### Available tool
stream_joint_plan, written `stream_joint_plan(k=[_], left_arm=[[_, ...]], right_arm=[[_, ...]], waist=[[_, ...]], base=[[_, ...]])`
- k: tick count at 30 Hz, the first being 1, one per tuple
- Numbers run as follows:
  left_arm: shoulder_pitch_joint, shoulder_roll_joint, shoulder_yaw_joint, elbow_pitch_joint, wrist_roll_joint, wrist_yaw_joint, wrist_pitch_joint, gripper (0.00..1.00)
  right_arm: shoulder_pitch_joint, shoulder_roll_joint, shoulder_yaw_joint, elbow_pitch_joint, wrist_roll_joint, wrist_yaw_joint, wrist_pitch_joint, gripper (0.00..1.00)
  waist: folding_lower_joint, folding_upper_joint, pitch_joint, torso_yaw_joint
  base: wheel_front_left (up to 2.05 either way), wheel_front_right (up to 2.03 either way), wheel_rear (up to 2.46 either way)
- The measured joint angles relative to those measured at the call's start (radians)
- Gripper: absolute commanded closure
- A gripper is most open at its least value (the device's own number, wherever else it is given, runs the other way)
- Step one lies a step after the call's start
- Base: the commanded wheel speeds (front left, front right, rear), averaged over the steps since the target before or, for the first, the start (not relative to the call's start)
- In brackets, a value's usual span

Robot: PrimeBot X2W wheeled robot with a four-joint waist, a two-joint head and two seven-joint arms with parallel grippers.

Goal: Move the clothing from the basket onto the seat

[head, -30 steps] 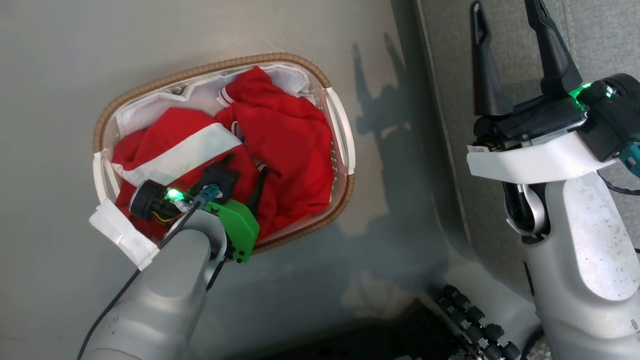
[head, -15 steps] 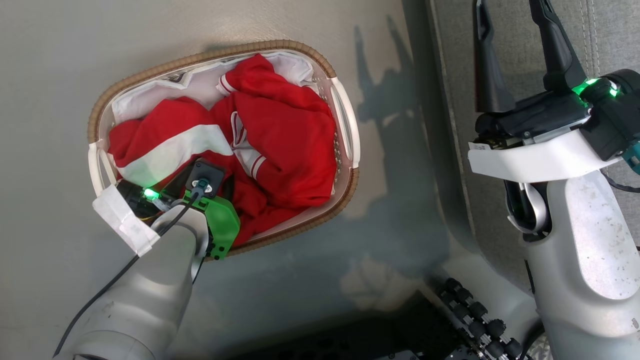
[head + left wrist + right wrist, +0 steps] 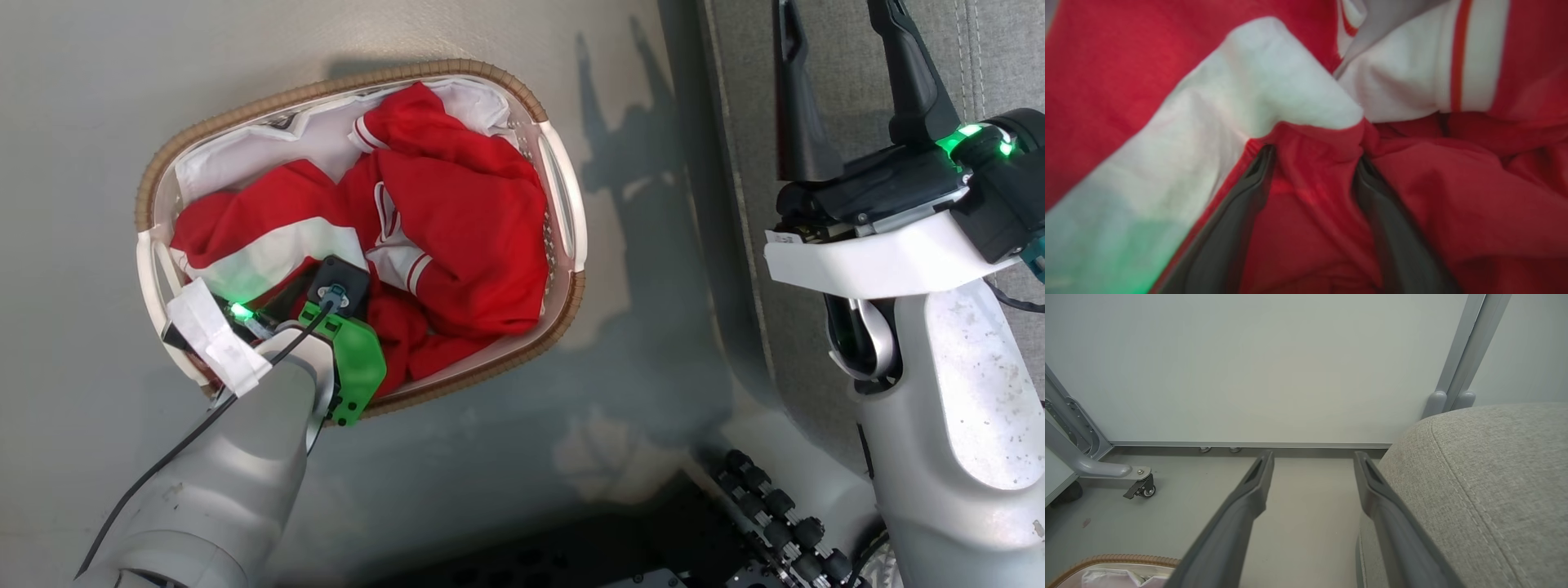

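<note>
Left end effector (image 3: 1314, 159) down in basket (image 3: 326, 86), fingers spread, red fold of clothing (image 3: 465, 220) between, not clenched. Right end effector (image 3: 1312, 457) released, empty, beside seat (image 3: 1494, 477) edge.

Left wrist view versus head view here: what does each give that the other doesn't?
Left wrist view: the left hand, its dark fingers spread apart and pushed into the clothing, a fold bunched between them. Head view: the basket on the floor, the grey seat at right, the right hand open near it. Both: the red clothing with its white band.
</note>
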Motion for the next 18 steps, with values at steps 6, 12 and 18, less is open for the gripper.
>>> stream_joint_plan(k=[6,12,18], left_arm=[[0.002,0.0,0.006,0.003,-0.021,-0.016,-0.022,1.0],[0.041,-0.011,0.019,0.002,-0.053,-0.019,-0.082,1.0],[0.098,-0.027,0.047,-0.033,-0.096,-0.019,-0.108,1.0]], right_arm=[[0.0,0.0,0.006,0.021,-0.002,0.0,0.0,0.0],[0.01,0.0,0.011,0.059,-0.002,0.0,0.0,0.0],[0.052,0.0,0.011,0.11,-0.012,0.0,0.0,0.0]], waist=[[0.0,0.0,-0.025,0.002],[0.0,0.0,-0.085,0.003],[0.0,0.0,-0.177,0.011]], base=[[0.0,0.0,0.0],[0.0,0.0,0.0],[0.0,0.0,0.0]])
